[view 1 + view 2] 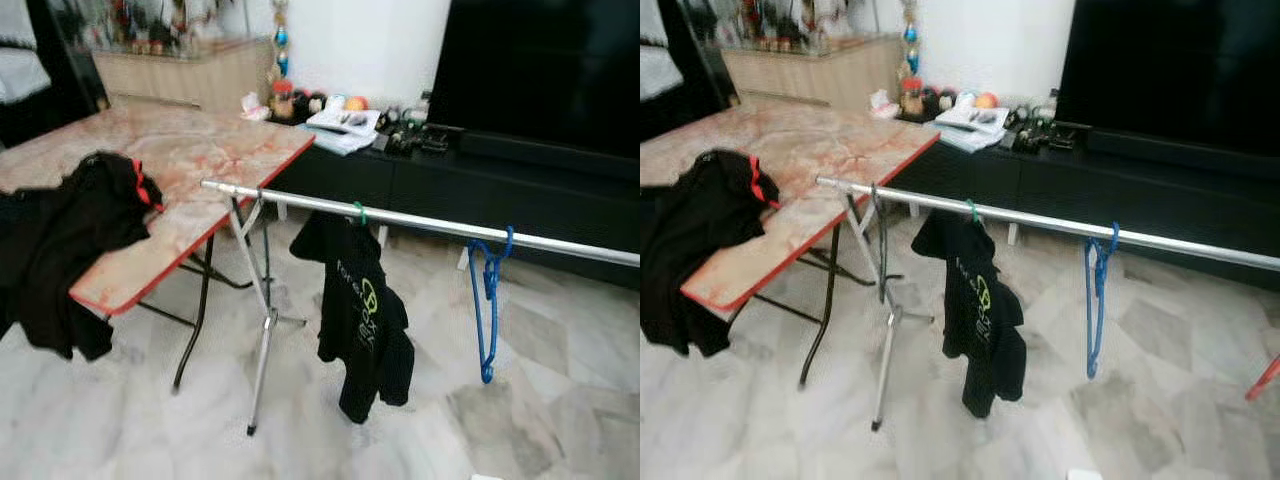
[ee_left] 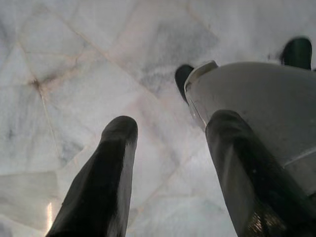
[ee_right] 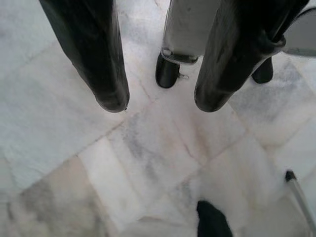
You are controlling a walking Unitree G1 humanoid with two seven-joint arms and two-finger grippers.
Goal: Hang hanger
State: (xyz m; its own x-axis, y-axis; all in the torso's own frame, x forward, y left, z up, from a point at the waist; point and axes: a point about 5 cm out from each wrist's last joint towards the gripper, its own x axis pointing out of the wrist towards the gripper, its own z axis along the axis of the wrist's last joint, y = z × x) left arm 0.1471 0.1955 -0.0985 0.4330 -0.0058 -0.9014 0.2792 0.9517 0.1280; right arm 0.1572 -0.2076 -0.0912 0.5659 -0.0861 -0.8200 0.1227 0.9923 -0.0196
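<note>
A silver clothes rail [image 1: 420, 222] on a metal stand [image 1: 262, 330] runs across the room. An empty blue hanger [image 1: 487, 300] hangs on its right part. Left of it, a black T-shirt [image 1: 362, 320] hangs from a green hanger hook [image 1: 358, 212]. On the marble-patterned folding table [image 1: 200, 150] at the left lies a black garment [image 1: 70, 240] with a red hanger [image 1: 143, 188] sticking out of it. My left gripper [image 2: 173, 123] is open and empty, pointing down at the marble floor. My right gripper [image 3: 161, 101] is also open and empty above the floor.
A low black TV cabinet [image 1: 480, 190] with a big dark screen stands behind the rail, with books and small items [image 1: 345, 122] on its left end. A red object [image 1: 1265, 378] pokes in at the right edge. Pale marble floor [image 1: 130, 430] lies in front.
</note>
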